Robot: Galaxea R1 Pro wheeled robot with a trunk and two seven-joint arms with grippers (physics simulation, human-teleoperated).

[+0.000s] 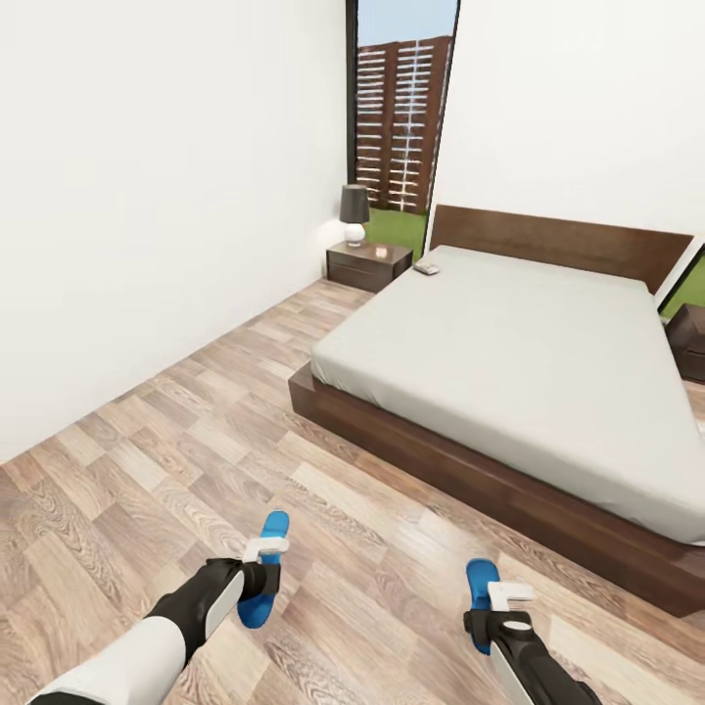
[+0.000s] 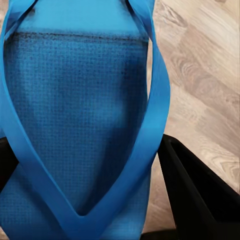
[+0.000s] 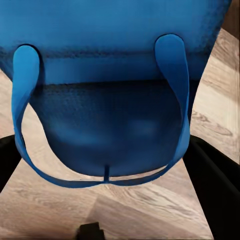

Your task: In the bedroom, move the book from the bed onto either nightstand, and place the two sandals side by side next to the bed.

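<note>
Gripping a blue sandal each: left gripper [image 1: 262, 566] clamped on the left sandal [image 1: 262, 578], right gripper [image 1: 497, 612] clamped on the right sandal [image 1: 480, 587]. Showing up close in the left wrist view as textured blue sole and V of straps [image 2: 75, 125], with a dark finger [image 2: 195, 190] on each side; likewise in the right wrist view, sole and strap loop [image 3: 110, 115] between dark fingers [image 3: 215, 185]. Hanging above the wood-plank floor [image 1: 147, 460], both sandals well apart from each other and not yet set down.

Looking outward: bed [image 1: 529, 343] lying ahead and to the right, its near foot corner closest to the left arm. Nightstand [image 1: 368, 262] standing just beside the head corner of the bed on the window side, carrying a lamp [image 1: 354, 213]. Small flat object [image 1: 427, 266], probably the book, resting on the mattress at that same head corner, near the nightstand.

Judging progress: sandals picked up but not placed side by side next to the bed; book seemingly not moved to a nightstand. Both placements remaining.

Hard to make out: cover of the small object too tiny to read, so identity uncertain. Second nightstand [image 1: 688, 341] cut off at the frame edge beyond the far side of the bed. Small item on the near nightstand top too blurred to name.
</note>
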